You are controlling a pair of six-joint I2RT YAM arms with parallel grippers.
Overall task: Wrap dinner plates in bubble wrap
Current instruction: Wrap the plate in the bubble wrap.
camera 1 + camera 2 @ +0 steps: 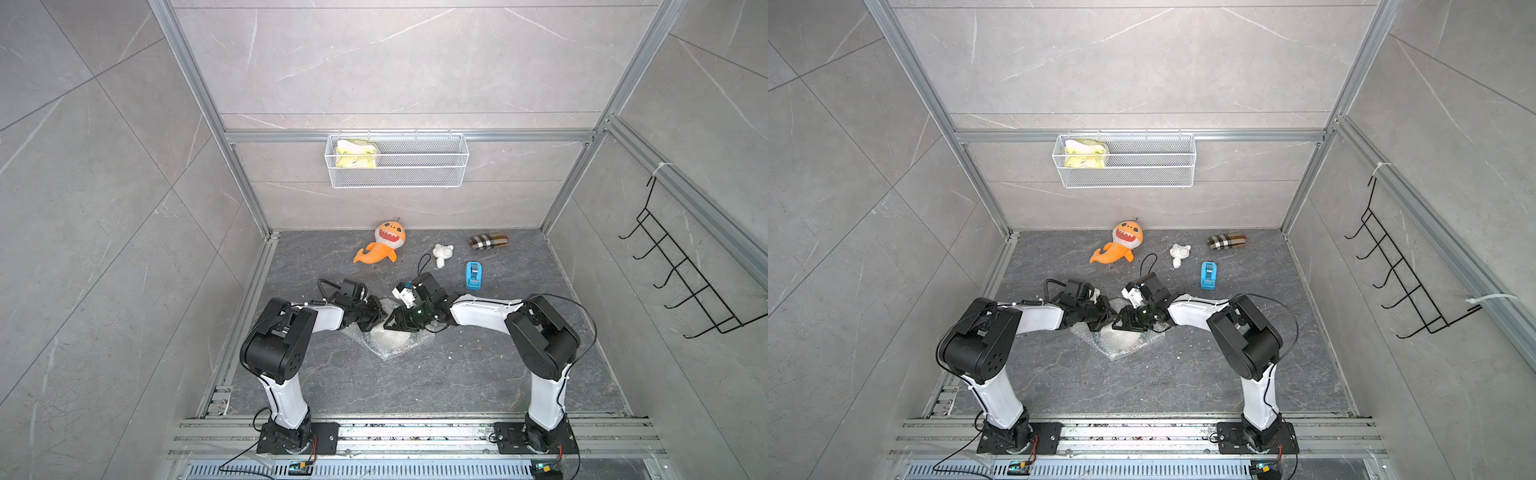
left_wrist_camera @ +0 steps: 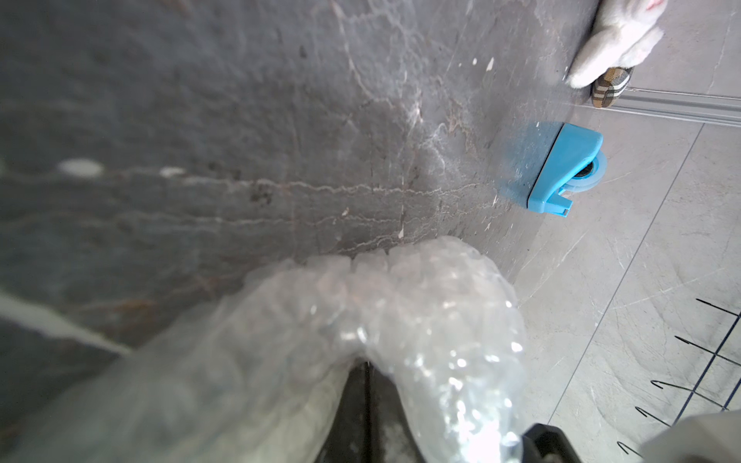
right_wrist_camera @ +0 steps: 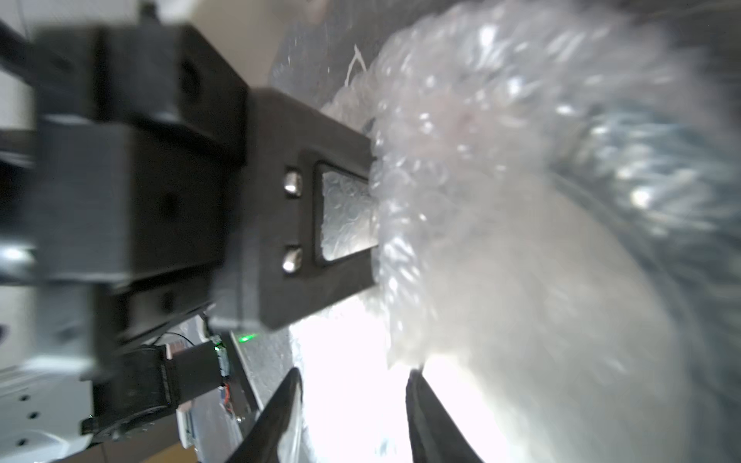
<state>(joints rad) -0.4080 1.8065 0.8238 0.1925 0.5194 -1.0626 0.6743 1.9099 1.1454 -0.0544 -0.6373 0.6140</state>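
Well, the dark grey marbled counter point(image 1: 478, 374) carried everything, and both white-and-black arms stood bent in over its middle, nearly nose to nose. Under them lay the clear, crinkly bubble wrap point(image 1: 395, 343), bunched into a loose mound rather than spread flat. I could not pick out the round dinner plate for sure. A pale shape point(image 3: 541, 320) under the film in the right wrist view was my best guess for it.

The left tool point(image 2: 367, 377) was fully closed, with a fold of the film pinched at its tips. The right tool point(image 3: 353, 405) had its jaws apart with nothing between them, just beside the gathered film. I judged we were mid-fold, with one flap held over. The next move called for the right tool to take a fresh edge and draw it across without dragging the bundle.

Toward the back sat the orange plush shark point(image 1: 382, 247), the checked beige case point(image 1: 488, 242), the blue tape dispenser point(image 1: 473, 275) and the small white figurine point(image 1: 442, 254), all apart from the wrap. Only the two tools crowded each other.
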